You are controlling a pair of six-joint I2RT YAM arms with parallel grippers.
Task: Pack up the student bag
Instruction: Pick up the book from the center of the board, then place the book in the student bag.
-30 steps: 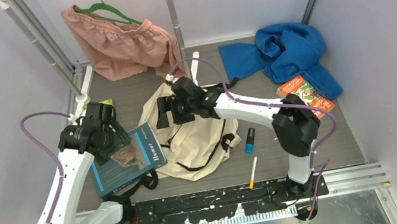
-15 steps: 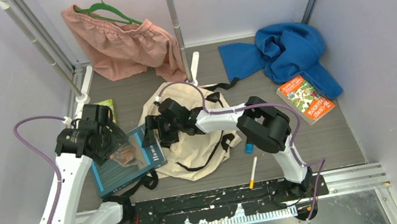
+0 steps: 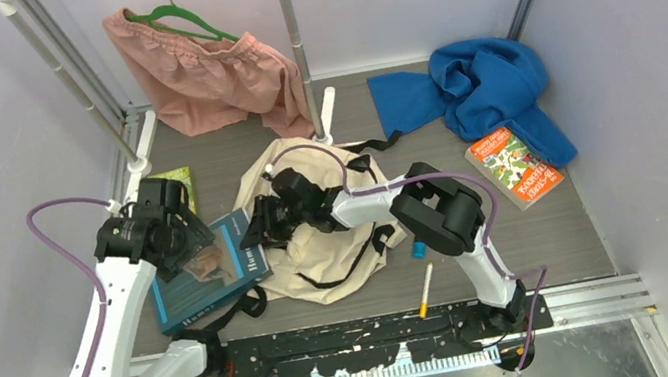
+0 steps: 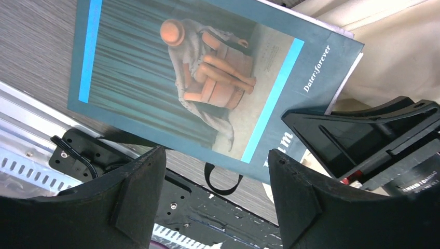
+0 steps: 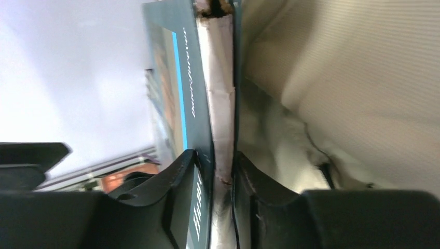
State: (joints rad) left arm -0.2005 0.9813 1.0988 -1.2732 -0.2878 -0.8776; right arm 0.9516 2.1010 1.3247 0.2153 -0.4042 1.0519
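R gripper (image 5: 215,158): jaws are closed down to a narrow gap on the teal book (image 3: 204,270). One pad is set on the cover and the other on the back, w/ the page edge seen between them in the wrist view. The grip is taken at the book edge nearest the student bag (image 3: 344,248), prob. so the book can be lifted or dragged across to it.

The bag is laid flat directly under and behind the R wrist; its opening cannot be made out.

L gripper (image 4: 217,158): jaws are spread wide and nothing is held. It is hung well above the cover, w/ the book's picture beyond its fingertips. This is judged as standby, perhaps to steady the book.

The book is not yet inside the bag, so packing is judged early. Risk: w/ a thin-edge grip, the book may be pivoted or slipped when raised.
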